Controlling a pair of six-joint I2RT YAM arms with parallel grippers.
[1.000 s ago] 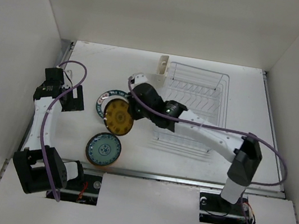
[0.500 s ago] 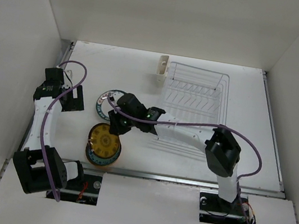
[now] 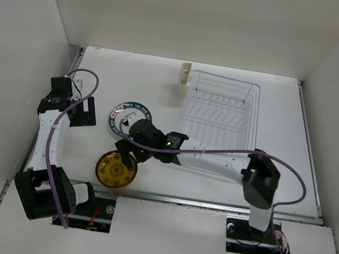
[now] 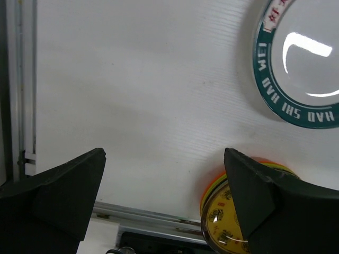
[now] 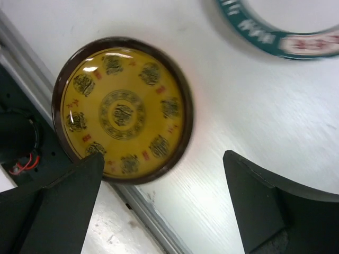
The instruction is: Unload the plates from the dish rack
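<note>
The right gripper (image 5: 169, 211) has let go. A second ago it held the amber plate (image 5: 123, 114) well to the left of the dish rack (image 3: 226, 77), and half a second ago it was carrying the plate toward the table's near edge. Now its fingers stand wide apart with nothing between them, just above the plate. The plate lies flat, face up, at the near-left of the table (image 3: 120, 74), on top of the plate that already lay there. An orange edge (image 4: 206, 193) of that lower plate shows under it.

Just behind it the teal-rimmed plate (image 3: 129, 116) rests flat on the white ribbed surface. The rack sits to the right of both, with its cream cup (image 3: 184, 78) at the far-left corner.

The left gripper (image 4: 164, 159) has not moved. It hangs wide open and empty at the left side, above bare tabletop.

A metal rail (image 3: 209, 204) runs along the table's near edge, and plain white walls (image 3: 175, 12) enclose the other three sides.
</note>
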